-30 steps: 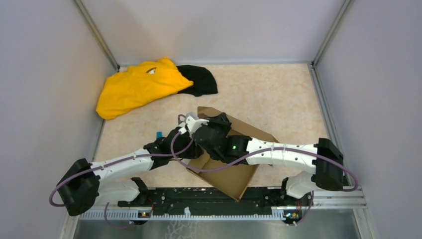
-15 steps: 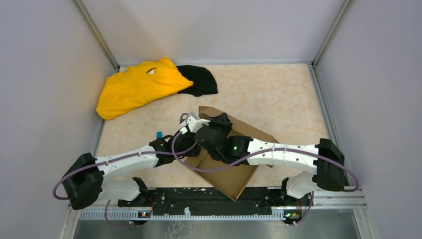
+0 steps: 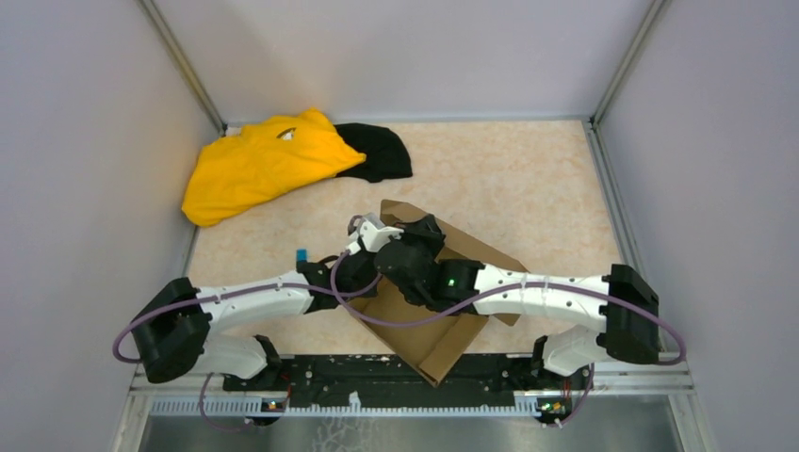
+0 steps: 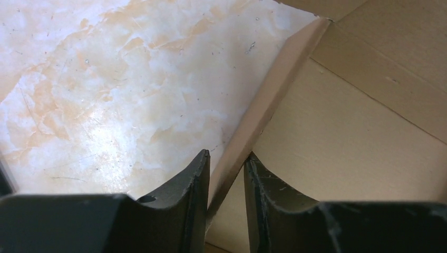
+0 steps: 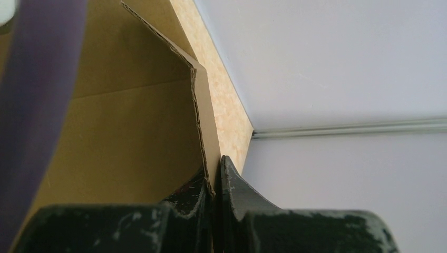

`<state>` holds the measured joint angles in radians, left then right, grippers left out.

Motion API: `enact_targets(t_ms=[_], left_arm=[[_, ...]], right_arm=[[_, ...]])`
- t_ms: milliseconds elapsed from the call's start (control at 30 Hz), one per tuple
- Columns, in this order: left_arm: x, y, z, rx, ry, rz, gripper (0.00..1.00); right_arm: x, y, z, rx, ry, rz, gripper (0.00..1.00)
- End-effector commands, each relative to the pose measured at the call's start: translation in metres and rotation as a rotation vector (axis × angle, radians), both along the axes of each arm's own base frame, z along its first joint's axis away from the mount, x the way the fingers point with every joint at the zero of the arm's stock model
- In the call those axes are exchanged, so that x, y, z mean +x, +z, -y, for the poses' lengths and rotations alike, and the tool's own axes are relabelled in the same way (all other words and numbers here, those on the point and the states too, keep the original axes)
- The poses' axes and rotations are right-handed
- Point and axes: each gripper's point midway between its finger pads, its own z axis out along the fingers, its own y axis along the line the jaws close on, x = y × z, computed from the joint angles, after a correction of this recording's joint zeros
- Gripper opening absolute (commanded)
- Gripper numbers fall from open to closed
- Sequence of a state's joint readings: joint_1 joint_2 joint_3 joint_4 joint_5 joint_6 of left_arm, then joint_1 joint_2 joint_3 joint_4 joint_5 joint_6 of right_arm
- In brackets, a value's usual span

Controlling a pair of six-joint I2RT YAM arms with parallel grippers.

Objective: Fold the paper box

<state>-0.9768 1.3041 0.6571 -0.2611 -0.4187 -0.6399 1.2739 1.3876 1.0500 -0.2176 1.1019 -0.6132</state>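
Two cloths (image 3: 259,165) lie far off; right pincer (image 5: 214,169) pinches paper box (image 5: 132,121) wall, left pincer (image 4: 226,157) straddles another, grip unclear.

The paper box (image 3: 441,337) is set on the table (image 3: 528,188) at its near middle, between the two arms. Its left wall is straddled by the left gripper (image 4: 226,158), and a flap at its far side is pinched by the right gripper (image 5: 215,171). A cloth (image 3: 259,165) is laid at the far left, and a second cloth (image 3: 382,151) is tucked against its right side.

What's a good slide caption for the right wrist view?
Right claw pinching a raised flap of the paper box.
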Motion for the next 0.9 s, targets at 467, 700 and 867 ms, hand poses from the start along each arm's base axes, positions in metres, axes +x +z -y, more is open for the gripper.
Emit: enact_targets(t_ms=[467, 700, 867], left_arm=[[0.001, -0.021, -0.026, 0.316, 0.106, 0.054, 0.22], [0.002, -0.019, -0.039, 0.378, 0.144, 0.067, 0.23], [0.005, -0.014, -0.043, 0.409, 0.161, 0.087, 0.23]], right_arm=[[-0.008, -0.002, 0.007, 0.269, 0.048, -0.111, 0.52], [0.000, 0.067, 0.055, 0.596, -0.092, -0.049, 0.66], [-0.013, 0.097, 0.082, 0.745, -0.131, -0.054, 0.64]])
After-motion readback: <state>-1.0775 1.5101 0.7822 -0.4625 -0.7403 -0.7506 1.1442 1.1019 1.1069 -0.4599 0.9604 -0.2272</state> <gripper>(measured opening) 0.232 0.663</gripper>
